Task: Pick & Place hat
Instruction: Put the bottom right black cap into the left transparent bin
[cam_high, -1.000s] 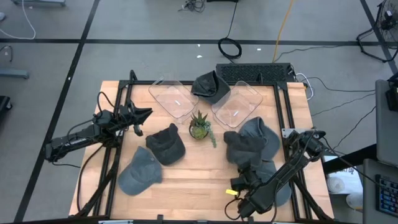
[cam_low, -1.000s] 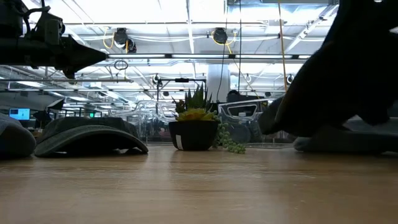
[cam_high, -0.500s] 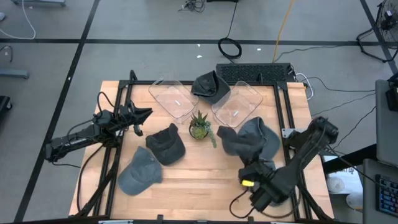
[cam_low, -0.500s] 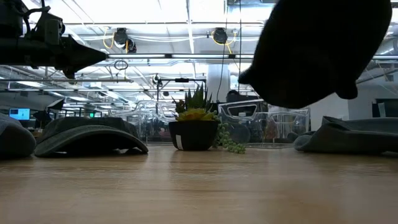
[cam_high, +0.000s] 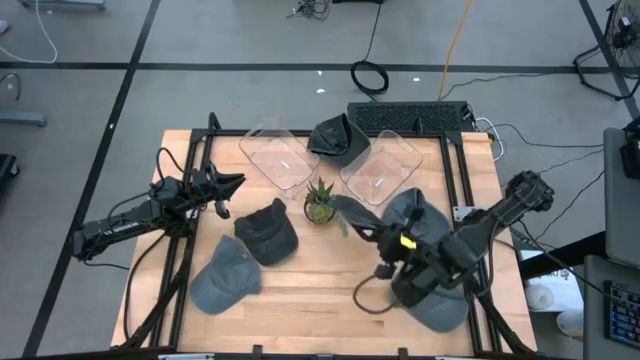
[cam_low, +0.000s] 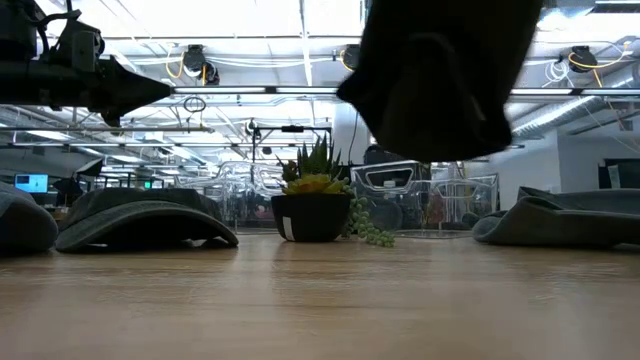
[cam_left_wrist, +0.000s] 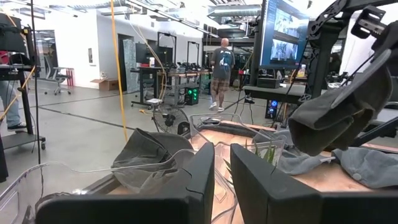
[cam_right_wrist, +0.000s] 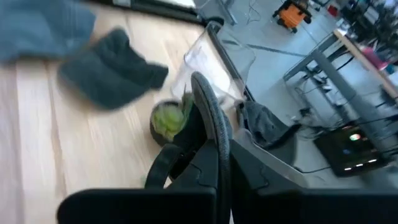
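We see the right tool (cam_high: 372, 232) clenched on a dark grey hat (cam_high: 352, 214), hanging limp, brim drooping, above the tabletop (cam_high: 320, 280) right of the plant (cam_high: 320, 203); left tool (cam_high: 228, 184) slightly open, empty

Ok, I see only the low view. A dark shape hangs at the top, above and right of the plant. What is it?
Observer: It is a dark hat, held up off the table by the right gripper, which is shut on it.
Operator: Where is it over the table?
Observer: Between the plant and a grey hat that lies on the right side.
Operator: And the left arm?
Observer: The left gripper is slightly open and holds nothing, above the table's left side.
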